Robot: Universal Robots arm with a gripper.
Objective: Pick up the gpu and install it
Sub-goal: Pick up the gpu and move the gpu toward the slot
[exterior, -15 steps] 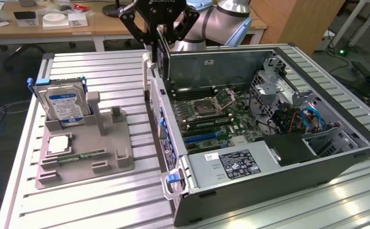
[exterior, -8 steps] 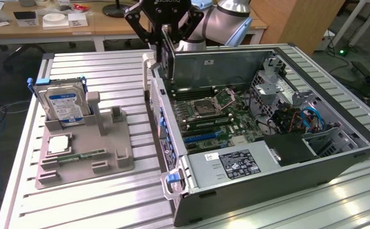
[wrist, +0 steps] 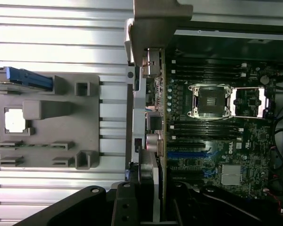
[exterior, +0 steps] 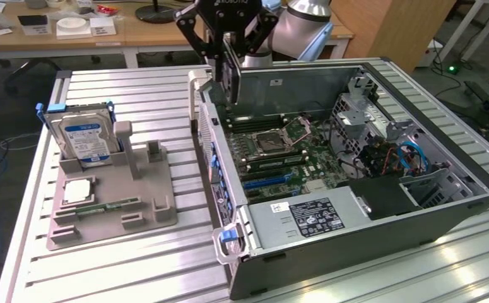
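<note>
My gripper (exterior: 227, 53) hangs over the rear-left part of the open computer case (exterior: 446, 202) and is shut on the gpu (exterior: 229, 76). The card hangs on edge, upright, above the motherboard (exterior: 278, 151) and clear of it. In the wrist view the gpu (wrist: 154, 122) appears edge-on with its metal bracket and connectors, running from my gripper (wrist: 151, 207) along the case's rear wall. The blue expansion slots (wrist: 188, 154) lie just beside the card's line, past the empty processor socket (wrist: 210, 100).
A grey parts holder (exterior: 143, 218) sits at the exterior view's left with a silver hard drive (exterior: 84, 139) standing in it, a processor chip (exterior: 77, 191) and a memory stick (exterior: 110, 205). The power supply (exterior: 312, 214) and drive cage (exterior: 370, 120) fill the case's near and right parts.
</note>
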